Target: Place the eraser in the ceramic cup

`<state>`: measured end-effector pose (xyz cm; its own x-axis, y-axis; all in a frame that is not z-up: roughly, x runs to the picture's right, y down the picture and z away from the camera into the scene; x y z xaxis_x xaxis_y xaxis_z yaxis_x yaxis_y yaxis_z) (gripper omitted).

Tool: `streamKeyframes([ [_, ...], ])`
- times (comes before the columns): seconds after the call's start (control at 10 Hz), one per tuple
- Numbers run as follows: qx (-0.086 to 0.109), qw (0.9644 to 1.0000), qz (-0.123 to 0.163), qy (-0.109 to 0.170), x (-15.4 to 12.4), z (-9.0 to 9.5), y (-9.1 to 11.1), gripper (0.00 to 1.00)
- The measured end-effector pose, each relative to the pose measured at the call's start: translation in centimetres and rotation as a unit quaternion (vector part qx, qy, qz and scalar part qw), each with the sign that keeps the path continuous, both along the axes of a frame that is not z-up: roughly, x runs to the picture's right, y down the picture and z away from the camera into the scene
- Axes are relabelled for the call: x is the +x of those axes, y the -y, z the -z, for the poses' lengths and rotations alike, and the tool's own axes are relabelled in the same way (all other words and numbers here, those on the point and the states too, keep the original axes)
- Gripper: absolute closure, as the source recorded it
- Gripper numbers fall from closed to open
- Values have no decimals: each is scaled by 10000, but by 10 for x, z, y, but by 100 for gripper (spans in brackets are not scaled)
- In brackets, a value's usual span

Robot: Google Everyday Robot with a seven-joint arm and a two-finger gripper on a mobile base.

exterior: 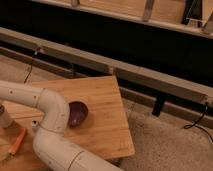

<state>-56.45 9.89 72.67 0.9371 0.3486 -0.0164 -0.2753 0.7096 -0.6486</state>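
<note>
My arm rises from the bottom of the camera view, bends over the wooden table, and its forearm runs off the left edge. The gripper is out of view past that edge. A whitish cylindrical object at the left edge, partly cut off below the forearm, looks like the ceramic cup. The eraser is not visible.
A dark maroon bowl sits mid-table, right beside my elbow. A small white cylinder and an orange stick lie at the left front. Beyond the table's right edge is speckled floor, with a metal rail and cables behind.
</note>
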Motion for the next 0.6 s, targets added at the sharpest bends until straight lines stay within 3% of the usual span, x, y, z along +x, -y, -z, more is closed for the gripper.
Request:
streamKeyframes([
  [0.2, -22, 10000, 30, -4, 0, 0, -2, 95],
  [0.6, -7, 9999, 135, -90, 3, -6, -7, 55],
])
